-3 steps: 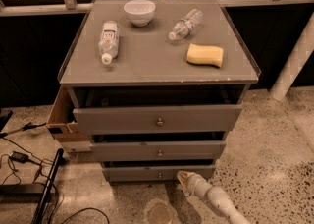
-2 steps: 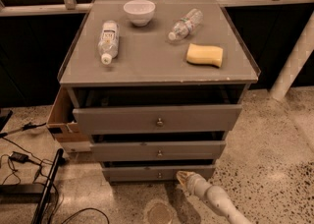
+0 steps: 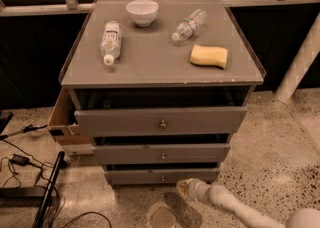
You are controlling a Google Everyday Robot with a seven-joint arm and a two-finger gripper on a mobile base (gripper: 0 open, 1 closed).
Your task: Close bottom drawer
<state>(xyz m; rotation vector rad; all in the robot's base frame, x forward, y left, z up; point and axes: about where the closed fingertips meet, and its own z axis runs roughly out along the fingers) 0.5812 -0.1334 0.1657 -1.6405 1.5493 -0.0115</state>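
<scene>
- Bottom drawer (image 3: pixel 132 176), a grey wooden drawer with a flat front and one small round metal knob (image 3: pixel 162 178) at its centre, is the lowest of three fronts in a grey cabinet (image 3: pixel 150 67), just above the floor.
- A dark gap shows between its top edge and the front above, so it stands slightly out of the cabinet.
- The pale two-finger gripper (image 3: pixel 186 187) is low over the speckled stone floor (image 3: pixel 270 157), just in front of the bottom drawer's right half and below its lower edge. I cannot tell whether it touches the front.
- I cannot tell whether the gripper is wide or narrow.
- Its white arm (image 3: pixel 235 206) runs from the lower right corner up and leftward to the gripper.
- The mid-width grey drawer front (image 3: pixel 130 154) and the widest grey drawer front (image 3: pixel 125 121) sit above, each with a dark gap over it.
- On the cabinet top lie a white round bowl (image 3: pixel 142 12) at the back, a clear plastic bottle with a white label (image 3: pixel 111 41) on its side at the left, a second clear plastic bottle (image 3: pixel 189 24) on its side to the right of the bowl, and a yellow sponge (image 3: pixel 209 55) near the right edge.
- A brown cardboard box (image 3: pixel 62 119) stands against the cabinet's left side.
- Black cables (image 3: pixel 20 161) lie on the floor at the far left.
</scene>
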